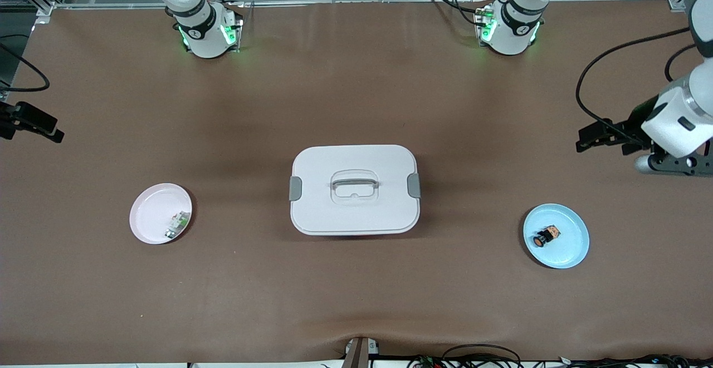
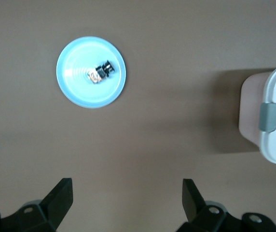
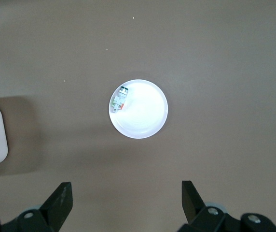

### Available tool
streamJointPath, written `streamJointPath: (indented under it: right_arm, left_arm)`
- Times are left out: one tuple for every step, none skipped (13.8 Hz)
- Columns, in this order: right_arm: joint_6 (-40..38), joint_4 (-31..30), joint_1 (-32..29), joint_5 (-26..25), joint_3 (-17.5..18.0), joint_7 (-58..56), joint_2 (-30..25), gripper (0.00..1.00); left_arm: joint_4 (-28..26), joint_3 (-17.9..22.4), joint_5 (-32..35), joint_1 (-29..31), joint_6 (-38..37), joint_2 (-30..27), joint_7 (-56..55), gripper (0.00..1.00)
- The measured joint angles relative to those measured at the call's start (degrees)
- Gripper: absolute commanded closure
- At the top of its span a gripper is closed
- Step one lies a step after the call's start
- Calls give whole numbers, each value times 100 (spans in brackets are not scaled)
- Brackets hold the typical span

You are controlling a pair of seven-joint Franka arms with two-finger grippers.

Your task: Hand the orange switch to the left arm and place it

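Left gripper: the left gripper (image 2: pixel 127 203) hung high over the left arm's end of the table, its fingers (image 2: pixel 61 195) spread wide and empty.
Right gripper: the right gripper (image 3: pixel 126 203) hung over the right arm's end of the table, spread just as wide, also empty; only its dark edge showed in the front view.
Orange switch: the orange switch (image 1: pixel 546 236) lay on its side in the blue plate (image 1: pixel 574 248), toward the left arm's end, nearer the front camera than the left gripper.
Box: the box (image 1: pixel 354 190) stood mid-table, lid on and latches closed, between the two plates and well apart from each.
Pink plate: the pink plate (image 1: pixel 147 215) sat toward the right arm's end and held a small white-and-green part (image 1: pixel 177 224) by its rim.
Step in hand: judged the very end; nothing gripped, both arms drawing back from their plates.
Next move: likely the left gripper had to travel over the blue plate, descend and straddle the tiny switch squarely, since so small a part could roll or slip from the fingers.
After that: no handover remained, as the switch was already placed.
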Motion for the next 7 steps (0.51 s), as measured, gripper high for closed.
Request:
streamJointPath:
  right_arm:
    - [5, -183, 0, 0, 3, -4, -181, 0]
    - [16, -393, 0, 0, 10, -9, -398, 0]
    - [24, -583, 0, 0, 23, -13, -623, 0]
    - [7, -714, 1, 0, 39, -15, -810, 0]
    - [-62, -768, 1, 0, 57, -15, -946, 0]
    - [-205, -748, 2, 0, 70, -15, -1026, 0]
    - [-356, -700, 2, 0, 76, -14, -1061, 0]
  left_arm:
    - [-4, -46, 65, -3, -56, -67, -185, 0]
    - [-5, -70, 204, -4, -103, -121, -271, 0]
    - [-4, -74, 373, -4, -152, -169, -285, 0]
    - [-2, -70, 529, -15, -175, -222, -284, 0]
    - [-1, -45, 658, -81, -182, -293, -283, 0]
    - [-1, 48, 765, -227, -210, -378, -284, 0]
    - [-3, 191, 825, -387, -290, -477, -284, 0]
